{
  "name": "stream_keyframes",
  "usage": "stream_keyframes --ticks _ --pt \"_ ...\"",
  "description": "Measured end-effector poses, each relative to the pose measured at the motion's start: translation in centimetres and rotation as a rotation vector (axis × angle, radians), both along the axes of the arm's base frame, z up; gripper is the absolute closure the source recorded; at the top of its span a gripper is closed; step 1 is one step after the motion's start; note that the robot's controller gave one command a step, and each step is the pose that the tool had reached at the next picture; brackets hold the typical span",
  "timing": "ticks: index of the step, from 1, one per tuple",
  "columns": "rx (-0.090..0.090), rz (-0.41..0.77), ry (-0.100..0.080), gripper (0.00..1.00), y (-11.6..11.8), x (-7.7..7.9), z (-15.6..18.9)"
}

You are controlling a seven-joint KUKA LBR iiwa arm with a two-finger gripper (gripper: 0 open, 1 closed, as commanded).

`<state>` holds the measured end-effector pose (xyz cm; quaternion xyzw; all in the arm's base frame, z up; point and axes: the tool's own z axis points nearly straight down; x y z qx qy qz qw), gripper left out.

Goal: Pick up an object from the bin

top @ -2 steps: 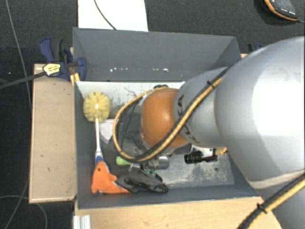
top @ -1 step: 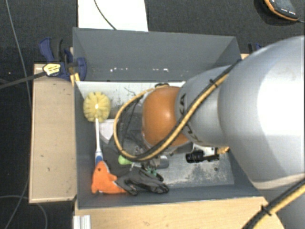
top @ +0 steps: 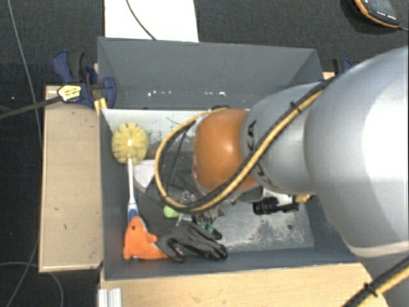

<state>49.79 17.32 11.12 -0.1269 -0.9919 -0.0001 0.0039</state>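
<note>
- There is dark lettering on the arm (top: pixel 332 139) just beside its orange cover (top: pixel 217 152), but I can't read it.
- The arm enters from the right and bends down into the bin (top: pixel 211 75), its wrist low over the near-left floor.
- The gripper (top: pixel 199 221) sits above a black crumpled object (top: pixel 198 247) by the near wall, with a small green piece (top: pixel 170 212) beside it.
- The cover hides most of the gripper, so I cannot tell whether it is open or closed.
- To the left lie an orange item (top: pixel 139 245) and a yellow-headed brush (top: pixel 130 142).
</note>
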Motion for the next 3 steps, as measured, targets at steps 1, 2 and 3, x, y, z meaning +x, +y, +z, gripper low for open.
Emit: stream_keyframes --ticks 1,2,3 --pt "0.0 0.001 0.0 1.0 0.0 0.0 1.9" --pt "0.0 0.003 -0.001 1.0 0.0 0.1 4.1" --pt "0.002 0.004 -0.005 1.0 0.0 0.2 5.6"
